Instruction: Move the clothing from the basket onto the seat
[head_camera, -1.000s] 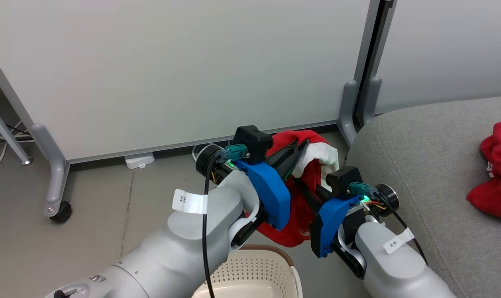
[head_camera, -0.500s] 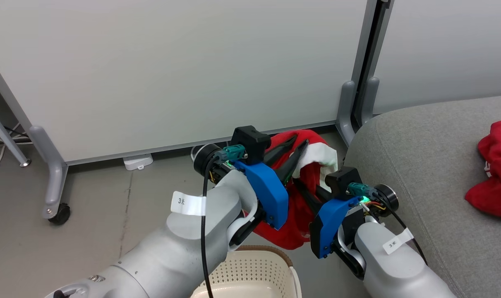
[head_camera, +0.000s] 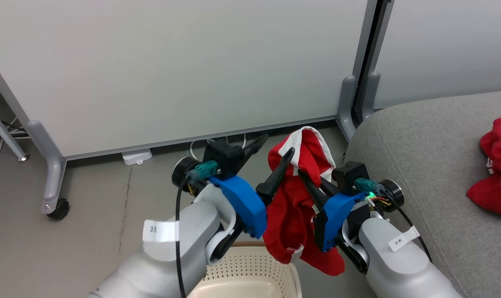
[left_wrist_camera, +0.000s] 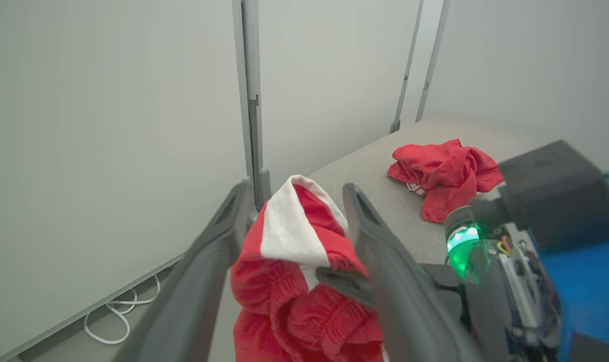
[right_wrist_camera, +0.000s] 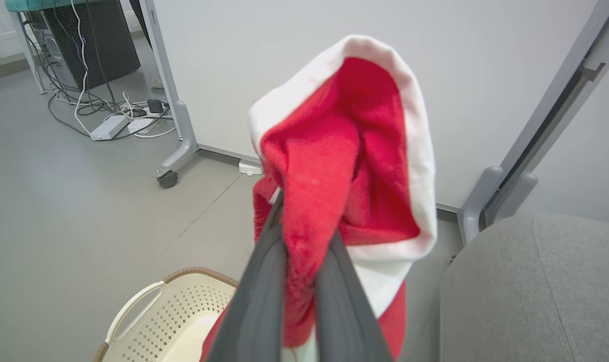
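A red garment with white trim hangs above the floor between the basket and the seat. My right gripper is shut on its upper fold, and in the right wrist view the fingers pinch the red fabric. My left gripper stands open just left of it, with the cloth loose between the spread fingers. The cream basket sits below my arms, its inside mostly hidden. A second red garment lies crumpled on the grey seat at the right.
White partition panels on grey wheeled feet stand close behind the garment. White cables and a power strip lie on the grey floor to the left. The seat's rounded corner is just right of my right gripper.
My left gripper has opened and let go of the garment, and that arm has drawn back to the left. The garment now hangs longer from the right gripper alone.
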Motion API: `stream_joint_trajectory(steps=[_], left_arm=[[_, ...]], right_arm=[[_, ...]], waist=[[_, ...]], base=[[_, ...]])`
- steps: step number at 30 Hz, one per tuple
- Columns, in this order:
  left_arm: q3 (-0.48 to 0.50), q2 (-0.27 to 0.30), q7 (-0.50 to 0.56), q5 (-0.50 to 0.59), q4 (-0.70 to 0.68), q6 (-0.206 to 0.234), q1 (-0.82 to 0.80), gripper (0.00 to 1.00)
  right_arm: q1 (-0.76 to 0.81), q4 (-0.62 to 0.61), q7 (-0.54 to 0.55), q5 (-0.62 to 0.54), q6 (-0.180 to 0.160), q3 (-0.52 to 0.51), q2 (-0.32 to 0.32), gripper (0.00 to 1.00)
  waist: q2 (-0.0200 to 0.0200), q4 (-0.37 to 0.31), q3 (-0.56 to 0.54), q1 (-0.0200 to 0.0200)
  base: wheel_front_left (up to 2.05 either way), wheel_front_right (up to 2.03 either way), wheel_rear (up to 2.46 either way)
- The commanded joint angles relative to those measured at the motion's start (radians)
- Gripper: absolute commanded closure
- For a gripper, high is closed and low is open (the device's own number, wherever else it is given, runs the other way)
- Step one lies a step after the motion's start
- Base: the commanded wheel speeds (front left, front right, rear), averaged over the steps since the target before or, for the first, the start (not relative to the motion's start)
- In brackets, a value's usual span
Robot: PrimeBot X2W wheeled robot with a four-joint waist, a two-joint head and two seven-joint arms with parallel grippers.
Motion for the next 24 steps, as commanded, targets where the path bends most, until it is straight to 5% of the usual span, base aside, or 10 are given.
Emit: stream_joint_trajectory(steps=[1, 12, 24], left_arm=[[0.042, 0.028, -0.004, 0.042, -0.036, 0.008, 0.053, 0.0], [0.317, 0.109, -0.003, 0.267, -0.242, 0.026, 0.357, 0.0], [0.544, 0.095, -0.003, 0.415, -0.34, -0.003, 0.588, 0.0]], right_arm=[[-0.016, -0.007, -0.009, -0.007, 0.0, -0.012, 0.001, 1.0], [0.012, -0.058, -0.014, -0.053, 0.0, -0.09, -0.005, 1.0], [0.064, -0.147, 0.021, -0.091, 0.0, -0.147, -0.006, 1.0]], waist=[[0.0, 0.002, 0.003, 0.0], [0.0, 0.012, 0.02, 0.0], [0.0, 0.005, 0.024, 0.0]], base=[[0.0, 0.0, 0.0], [0.0, 0.0, 0.0], [0.0, 0.0, 0.0]])
